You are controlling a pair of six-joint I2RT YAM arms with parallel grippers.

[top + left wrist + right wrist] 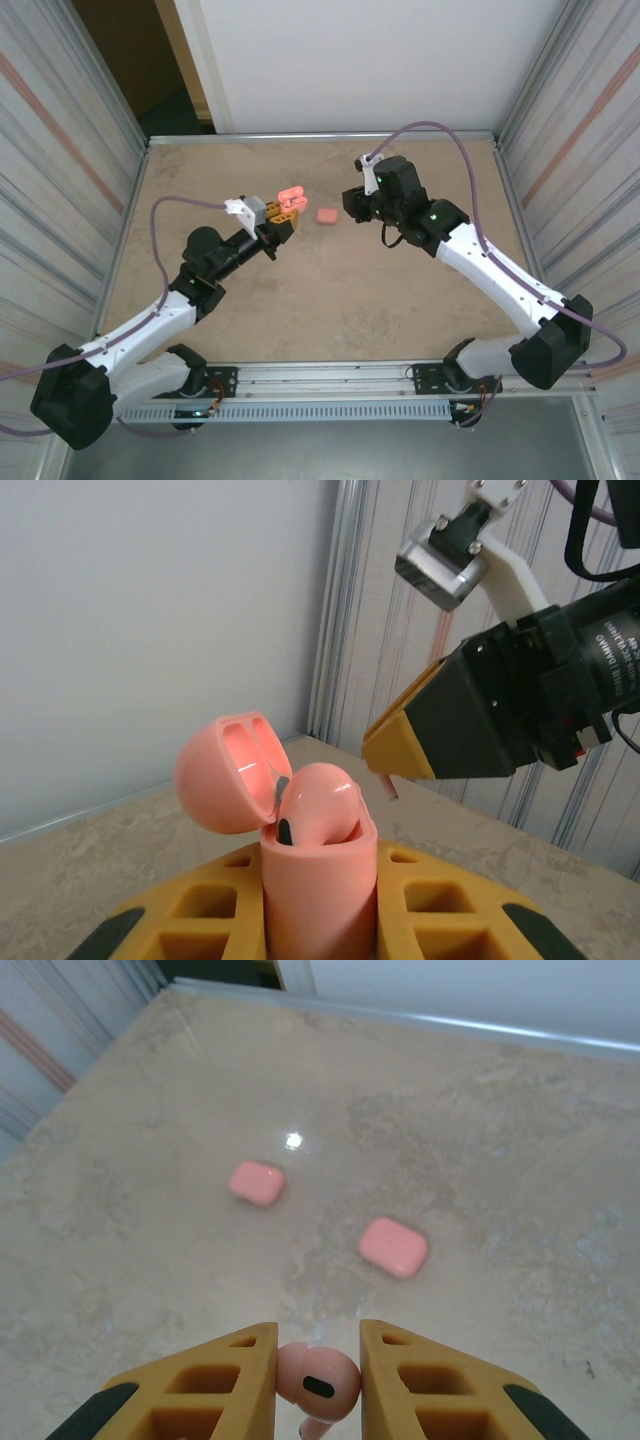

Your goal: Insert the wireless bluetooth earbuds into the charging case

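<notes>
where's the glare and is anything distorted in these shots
right wrist: one small bright glare spot on the table, just beyond the farther closed case; left wrist: glossy highlights inside the lid of the open case; top external: even light, side walls splaying outward.

The stem of the earbud [318, 1382] held by the right gripper [318, 1332] runs off the bottom edge of the right wrist view, while in the left wrist view the open charging case [318, 890] is cut off below and hides the lower part of the second earbud [322, 815].
</notes>
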